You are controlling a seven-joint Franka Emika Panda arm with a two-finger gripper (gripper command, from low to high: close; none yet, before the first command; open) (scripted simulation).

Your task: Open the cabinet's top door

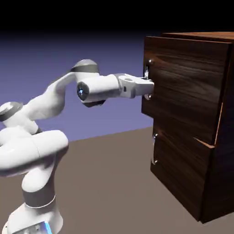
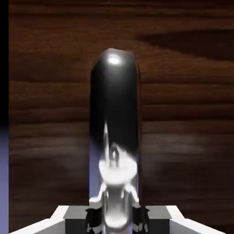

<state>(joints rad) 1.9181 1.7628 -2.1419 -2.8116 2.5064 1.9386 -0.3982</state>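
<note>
My hand [image 1: 147, 86] is clamped shut on the top door's [image 1: 192, 82] silver handle [image 2: 114, 132], level, straight ahead of me.

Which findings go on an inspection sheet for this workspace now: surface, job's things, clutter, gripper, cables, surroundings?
Surface: brown table, bare where it shows.
Job's things: cabinet of dark wood stands at the exterior view's right; top door stands slightly ajar; its silver handle is upright before the hand camera; lower panel with a shorter handle is shut.
Clutter: nothing seen.
Gripper: gripper shut on the handle, pointing level at the door.
Cables: nothing seen.
Surroundings: plain blue-violet backdrop, black above.
</note>
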